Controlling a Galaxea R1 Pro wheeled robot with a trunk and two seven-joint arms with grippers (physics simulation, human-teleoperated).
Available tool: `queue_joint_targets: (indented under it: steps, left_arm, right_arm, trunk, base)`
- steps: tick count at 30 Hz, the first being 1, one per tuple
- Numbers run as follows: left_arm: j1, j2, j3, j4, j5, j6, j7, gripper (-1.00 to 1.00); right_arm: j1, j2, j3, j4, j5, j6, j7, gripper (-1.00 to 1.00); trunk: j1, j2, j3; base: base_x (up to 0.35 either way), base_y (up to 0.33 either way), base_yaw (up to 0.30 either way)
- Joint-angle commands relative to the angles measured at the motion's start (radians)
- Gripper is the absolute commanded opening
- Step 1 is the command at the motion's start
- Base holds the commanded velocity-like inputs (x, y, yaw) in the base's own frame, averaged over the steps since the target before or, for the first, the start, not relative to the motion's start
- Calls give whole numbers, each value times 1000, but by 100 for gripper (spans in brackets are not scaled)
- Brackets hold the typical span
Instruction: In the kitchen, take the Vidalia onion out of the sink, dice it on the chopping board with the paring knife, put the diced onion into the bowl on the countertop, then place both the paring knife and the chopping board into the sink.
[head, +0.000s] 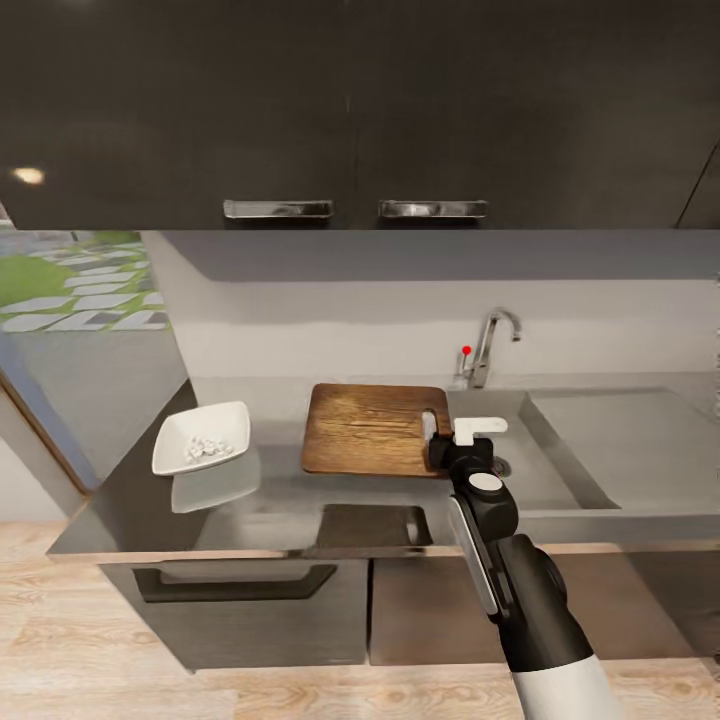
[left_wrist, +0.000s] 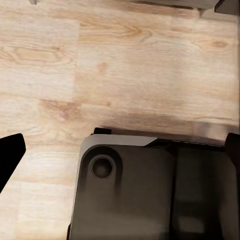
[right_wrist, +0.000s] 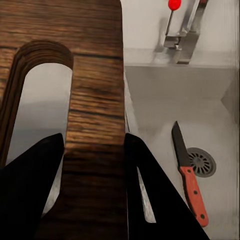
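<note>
Right end effector (right_wrist: 95, 165) nearest the lens in the right wrist view: two dark fingers (right_wrist: 30, 190) set either side of the chopping board's (right_wrist: 95, 75) end strip, beside its slot handle. One finger sits in the slot, the other along the outer edge; clamped on the board.

Head view: right arm reaches up from lower right, end effector (head: 455, 435) at the board's (head: 365, 428) right end, by the sink (head: 520, 440) rim. Board is held up above the grey surface (head: 270, 490), its right edge reaching the basin's left rim.

Paring knife (right_wrist: 189, 172) lies on the sink floor (right_wrist: 165, 115), orange handle, dark blade, just beside the round drain (right_wrist: 202, 161). Apart from the board.

Faucet (head: 490, 345) with red knob (head: 466, 351) stands behind the basin, against the pale backsplash.

Bowl (head: 202, 438), white, squarish, sits on the surface left of the board, well apart from it. Small pale pieces (head: 205, 446) inside; too small to make out further.

Dark upper cabinets (head: 350, 100) with two steel handles above.

Left wrist view: wood floor (left_wrist: 120, 65) and a dark rounded robot part (left_wrist: 145, 195) below the camera. Dark finger tips at either edge of that picture, standing wide apart, nothing between them.
</note>
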Motion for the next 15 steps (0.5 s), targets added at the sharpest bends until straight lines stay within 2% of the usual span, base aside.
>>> queue_joint_targets:
  steps: [1, 15]
  left_arm:
    - [1, -1, 1, -2, 6, -1, 1, 100]
    - [1, -1, 1, -2, 6, -1, 1, 100]
  right_arm:
    - [-1, 0, 2, -1, 8, 7, -2, -100]
    - [-1, 0, 2, -1, 8, 7, -2, -100]
  trunk:
    - [0, -1, -1]
    - [0, -1, -1]
  base:
    - [0, -306, 0]
    - [0, -306, 0]
